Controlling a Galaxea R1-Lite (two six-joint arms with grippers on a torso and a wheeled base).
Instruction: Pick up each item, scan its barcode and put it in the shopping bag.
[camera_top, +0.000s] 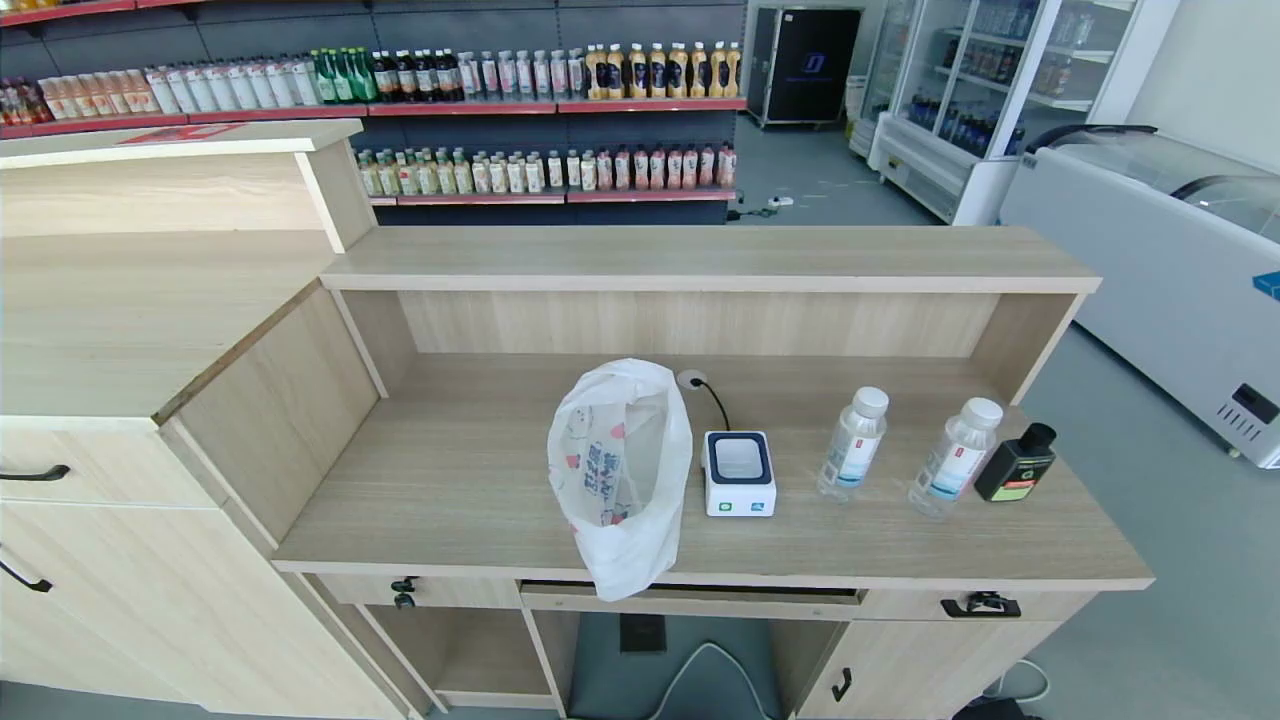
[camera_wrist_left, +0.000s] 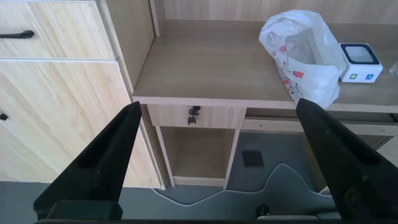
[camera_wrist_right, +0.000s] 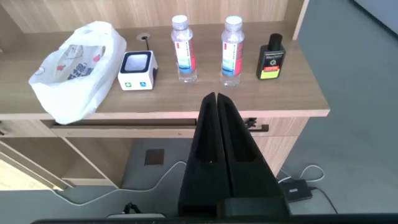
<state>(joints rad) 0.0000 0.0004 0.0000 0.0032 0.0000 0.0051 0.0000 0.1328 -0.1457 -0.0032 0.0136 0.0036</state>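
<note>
A first see-through plastic water bottle with a white cap (camera_top: 853, 444) stands up straight on the light wooden counter (camera_top: 450, 470). A second see-through water bottle with a white cap (camera_top: 955, 458) stands near it, farther to the robot's right. A small black bottle with a black cap and a green and red label (camera_top: 1015, 465) stands just beside the second one, near the counter's right end.

To the left of the first bottle sits the small white scanner box with a dark frame on top (camera_top: 739, 473). A thin black cable (camera_top: 712, 400) runs from it to a round hole at the back of the counter. Just beside the scanner, on its left, is the white plastic shopping bag with pink and red pictures (camera_top: 620, 470). The bag is open at the top, and its bottom hangs a little over the counter's front edge.

The left claw (camera_wrist_left: 217, 106) hangs high in front of the counter, on the bag's side. Its two black fingers (camera_wrist_left: 99, 162) are spread wide apart and hold nothing.

The right claw (camera_wrist_right: 216, 99) hangs in front of the counter, on the bottles' side. Its fingers are pressed together with nothing between them.

Far behind the counter are long shelves full of drink bottles (camera_top: 540, 75).
</note>
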